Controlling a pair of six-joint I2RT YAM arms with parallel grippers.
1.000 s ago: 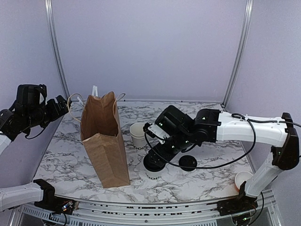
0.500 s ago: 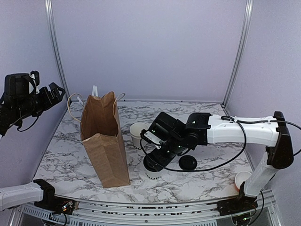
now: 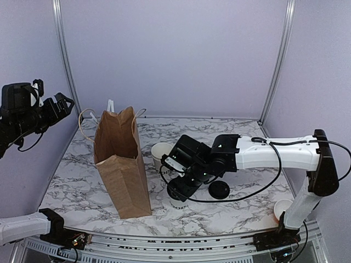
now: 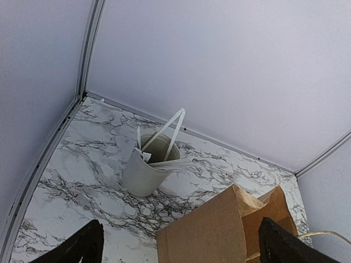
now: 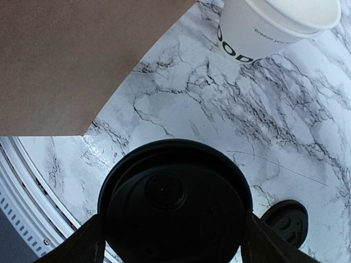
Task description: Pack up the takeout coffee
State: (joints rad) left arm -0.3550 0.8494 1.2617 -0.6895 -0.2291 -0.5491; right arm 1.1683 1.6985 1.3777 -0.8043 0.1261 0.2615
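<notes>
Marble table [image 3: 82, 181]: right claw [image 5: 175, 241] lowered astride takeout coffee [image 5: 175, 203], grip unclear; left claw [image 4: 184, 249] wide, raised higher

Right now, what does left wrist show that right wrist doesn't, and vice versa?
Left wrist only: a white cup of stir sticks near the table's back edge.
Right wrist only: the takeout coffee, seen from above its black lid, flanked by the right gripper; a lidless lettered cup; a loose black lid.
Both: the brown paper bag and the marble table.
</notes>
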